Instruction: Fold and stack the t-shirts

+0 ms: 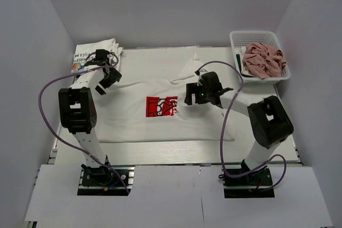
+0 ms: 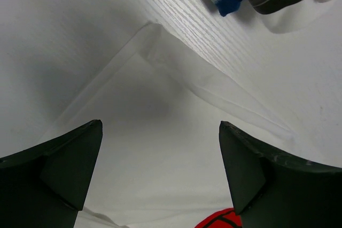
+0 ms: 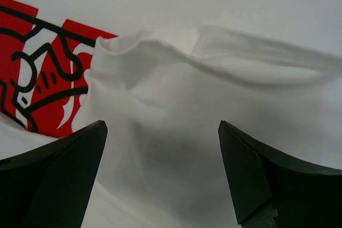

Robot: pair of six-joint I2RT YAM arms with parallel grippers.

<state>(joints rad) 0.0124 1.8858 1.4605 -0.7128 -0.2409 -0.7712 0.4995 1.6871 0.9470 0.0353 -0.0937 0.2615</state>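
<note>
Logo tee (image 1: pixel 133 124) lies flat at worktop (image 1: pixel 160 153) centre. My left pincer (image 1: pixel 110 77) and right pincer (image 1: pixel 190 93) both hang apart, empty, above it. Cloth's limp and light; I'd pinch the raised fold (image 3: pixel 160 44) beside the print (image 3: pixel 48 78).

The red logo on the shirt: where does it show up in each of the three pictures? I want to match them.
Top external: the red logo sits mid-picture, on the spread white t-shirt.
Left wrist: only a red sliver at the bottom edge, right of centre.
Right wrist: it fills the left side, beside a raised fold of cloth.
Shared landmark: that white t-shirt, seen in all three.
</note>
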